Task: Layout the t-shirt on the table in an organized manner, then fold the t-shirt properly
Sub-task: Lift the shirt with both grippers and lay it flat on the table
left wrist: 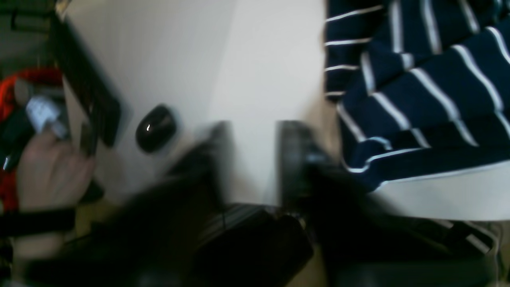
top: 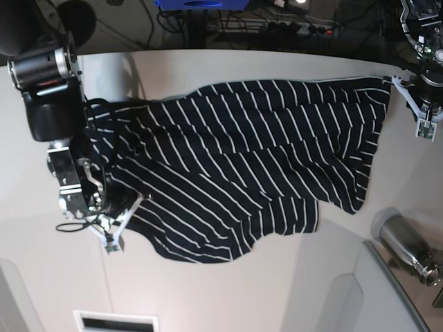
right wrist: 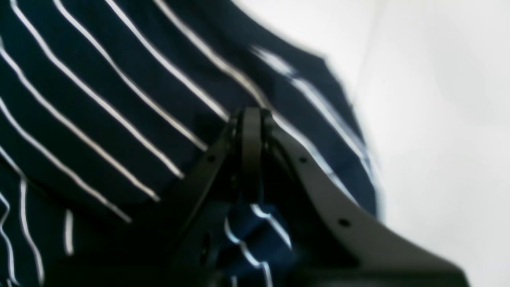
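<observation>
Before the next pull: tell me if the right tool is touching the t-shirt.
Touching. In the right wrist view the right tool is shut, with a bunch of the striped t-shirt fabric pinched between its fingers.

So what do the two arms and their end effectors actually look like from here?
Both arms are black. The right arm has a bulky black housing with a silver metallic cylinder on top and a looping black cable. The right end effector has matte black fingers with small holes. The left end effector has black fingers in the base view.
</observation>
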### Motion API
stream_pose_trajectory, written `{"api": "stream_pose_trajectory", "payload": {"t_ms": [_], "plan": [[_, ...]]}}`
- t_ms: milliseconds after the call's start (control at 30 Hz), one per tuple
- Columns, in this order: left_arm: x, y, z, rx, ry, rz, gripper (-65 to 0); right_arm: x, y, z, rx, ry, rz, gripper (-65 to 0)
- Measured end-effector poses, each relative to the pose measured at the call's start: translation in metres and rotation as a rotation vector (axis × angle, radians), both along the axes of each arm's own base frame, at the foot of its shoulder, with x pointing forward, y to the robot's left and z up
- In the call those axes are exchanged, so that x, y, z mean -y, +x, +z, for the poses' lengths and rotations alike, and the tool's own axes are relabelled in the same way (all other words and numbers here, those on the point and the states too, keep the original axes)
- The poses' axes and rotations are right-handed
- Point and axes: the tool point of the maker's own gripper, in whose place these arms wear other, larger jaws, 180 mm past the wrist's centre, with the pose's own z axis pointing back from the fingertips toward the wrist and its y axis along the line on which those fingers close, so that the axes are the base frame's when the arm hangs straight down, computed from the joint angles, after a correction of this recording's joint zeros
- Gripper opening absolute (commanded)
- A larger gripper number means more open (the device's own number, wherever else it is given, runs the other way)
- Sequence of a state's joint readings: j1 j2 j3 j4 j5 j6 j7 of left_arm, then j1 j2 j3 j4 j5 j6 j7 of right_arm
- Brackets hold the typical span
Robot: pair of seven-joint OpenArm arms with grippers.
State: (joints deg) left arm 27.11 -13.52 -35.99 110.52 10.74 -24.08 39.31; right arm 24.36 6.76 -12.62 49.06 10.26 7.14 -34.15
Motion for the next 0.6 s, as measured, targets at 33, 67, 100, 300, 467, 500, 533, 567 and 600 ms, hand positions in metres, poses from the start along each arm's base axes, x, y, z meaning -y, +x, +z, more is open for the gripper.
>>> {"api": "stream_pose_trajectory", "payload": {"t_ms": [33, 67, 100, 300, 467, 500, 533, 567, 600], "plan": [[-0.001, 0.001, 0.001, 0.015, -0.007, 0.013, -65.0, 0.001, -0.001, -0.007, -0.014, 0.003, -0.005, -63.5], [-0.001, 0.002, 0.002, 0.025, -0.009, 0.023, -65.0, 0.004, -0.002, -0.013, -0.031, 0.000, -0.010, -63.5], [-0.002, 0.004, 0.004, 0.037, -0.015, 0.033, -65.0, 0.009, -0.003, -0.018, -0.049, -0.003, -0.022, -63.5], [-0.004, 0.003, 0.004, 0.042, -0.016, 0.046, -65.0, 0.032, 0.001, -0.032, -0.021, 0.016, -0.131, -63.5], [-0.003, 0.003, 0.004, 0.042, -0.018, 0.045, -65.0, 0.098, -0.006, -0.035, 0.008, 0.004, -0.389, -63.5], [-0.003, 0.003, 0.004, 0.043, -0.020, 0.046, -65.0, 0.116, -0.011, -0.036, 0.019, -0.004, -0.427, -63.5], [-0.002, 0.003, 0.003, 0.043, -0.021, 0.045, -65.0, 0.133, -0.017, -0.036, 0.028, -0.011, -0.465, -63.5], [-0.001, 0.004, 0.003, 0.042, -0.024, 0.043, -65.0, 0.149, -0.024, -0.037, 0.026, -0.022, -0.513, -63.6], [-0.001, 0.004, 0.003, 0.043, -0.025, 0.042, -65.0, 0.164, -0.031, -0.037, 0.027, -0.033, -0.573, -63.6]]}}
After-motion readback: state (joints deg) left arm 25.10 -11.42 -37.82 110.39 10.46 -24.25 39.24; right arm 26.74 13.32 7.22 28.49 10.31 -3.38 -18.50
